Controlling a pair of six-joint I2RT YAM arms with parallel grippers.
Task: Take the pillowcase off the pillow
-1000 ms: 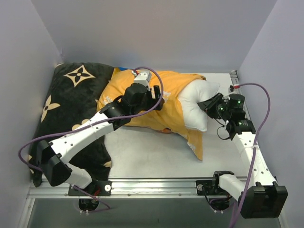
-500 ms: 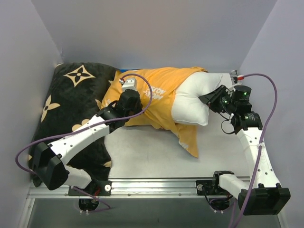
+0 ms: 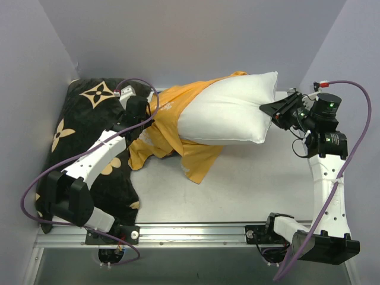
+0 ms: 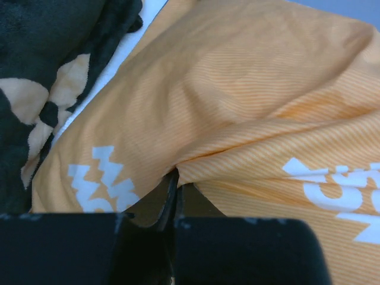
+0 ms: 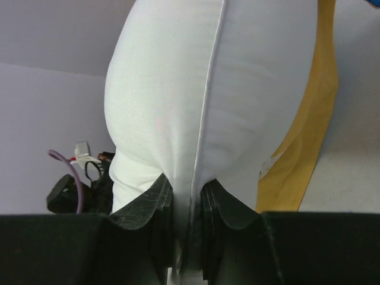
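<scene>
The white pillow (image 3: 228,113) hangs above the table, nearly all of it bare. My right gripper (image 3: 274,111) is shut on its right edge; in the right wrist view the pillow (image 5: 178,89) bulges above the closed gripper (image 5: 190,205). The pillowcase (image 3: 169,122) shows its orange outer side and bunches round the pillow's left end, with a strip behind the top edge and a flap hanging below. My left gripper (image 3: 144,116) is shut on a fold of it at the left. In the left wrist view the pillowcase (image 4: 237,89) is pinched in that gripper (image 4: 176,181).
A black cushion with tan flowers (image 3: 77,127) fills the left side of the table, under the left arm, and shows in the left wrist view as the black cushion (image 4: 35,53). Lilac walls close in on the left, back and right. Bare grey table (image 3: 237,184) lies in front.
My left gripper has shut on the pillowcase and pulled it left toward the cushion. The right gripper has lifted the pillow up and to the right, baring most of it.
</scene>
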